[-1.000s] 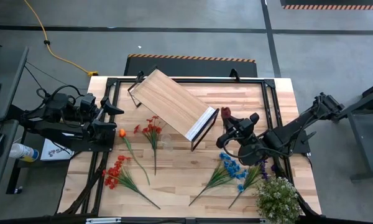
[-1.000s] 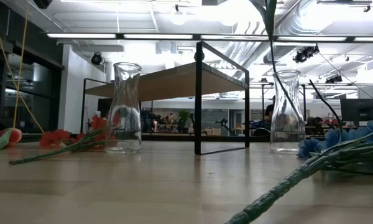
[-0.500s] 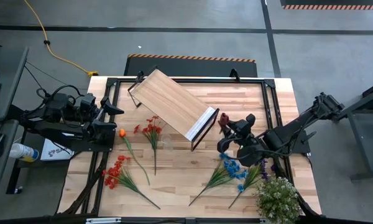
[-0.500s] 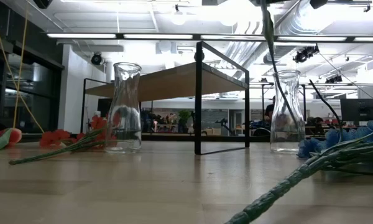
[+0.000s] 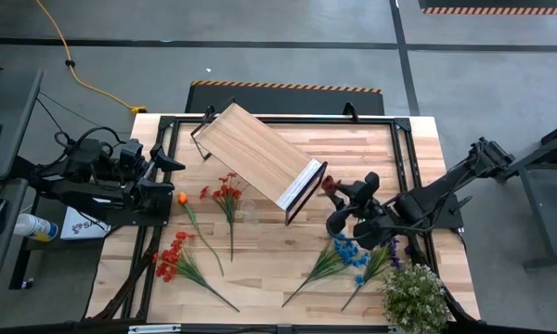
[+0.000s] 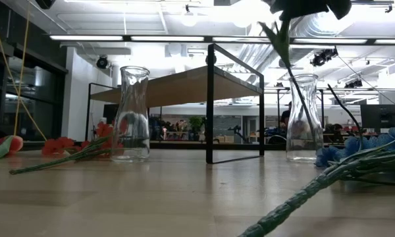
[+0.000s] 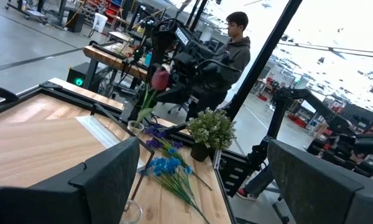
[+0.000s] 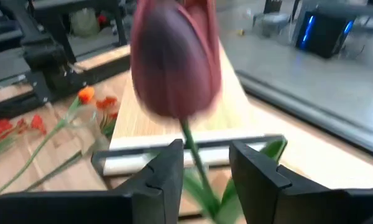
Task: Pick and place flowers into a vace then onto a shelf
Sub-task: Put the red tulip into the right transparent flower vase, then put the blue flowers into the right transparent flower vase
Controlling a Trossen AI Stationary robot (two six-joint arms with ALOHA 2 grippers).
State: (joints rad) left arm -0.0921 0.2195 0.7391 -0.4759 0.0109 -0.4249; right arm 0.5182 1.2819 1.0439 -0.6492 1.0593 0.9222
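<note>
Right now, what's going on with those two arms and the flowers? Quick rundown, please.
Right gripper part open around dark red tulip, stem hanging into right-hand glass vase. Left gripper open, waiting at table's left edge. Other flowers lie on table. Shelf holds nothing.

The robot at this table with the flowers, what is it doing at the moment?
The right gripper is part open around a dark red tulip's stem, above the glass vase on the right side of the table. In the low view, the stem's lower end hangs inside that vase. The left gripper waits at the table's left edge. The other flowers lie on the tabletop, and the shelf carries nothing.
</note>
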